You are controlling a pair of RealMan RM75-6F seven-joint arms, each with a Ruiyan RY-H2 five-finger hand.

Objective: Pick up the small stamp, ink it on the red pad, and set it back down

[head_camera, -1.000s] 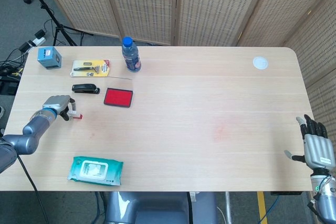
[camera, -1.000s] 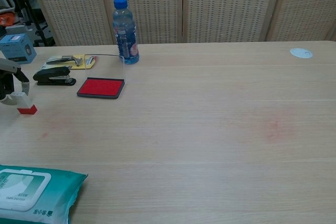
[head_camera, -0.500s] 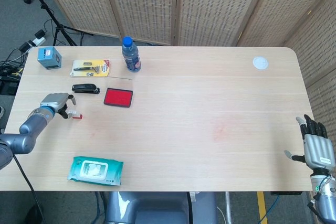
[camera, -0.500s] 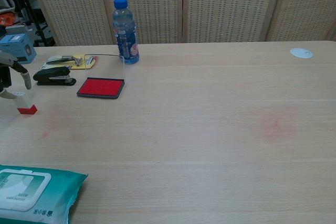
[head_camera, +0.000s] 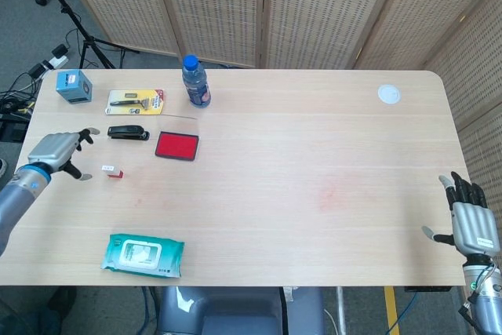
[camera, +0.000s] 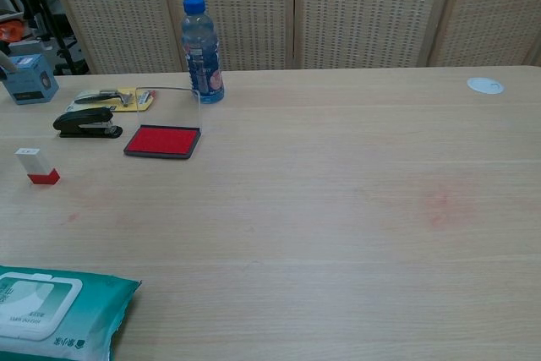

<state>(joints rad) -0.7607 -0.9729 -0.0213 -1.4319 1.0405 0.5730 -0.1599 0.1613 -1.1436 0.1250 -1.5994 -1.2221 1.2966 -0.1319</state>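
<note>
Stamp point(camera: 36, 166) stands alone on the tabletop point(head_camera: 314, 162) at the left of the frame, near the wipes pack point(head_camera: 142, 255). Left hand point(head_camera: 53, 149) is just beside it, fingers spread, holding nothing. Right hand point(head_camera: 473, 225) waits at the lower right, fingers apart, empty too. Farther back lies the red pad point(head_camera: 176, 146). A careless bump from the left hand could tip the little stamp over.
</note>
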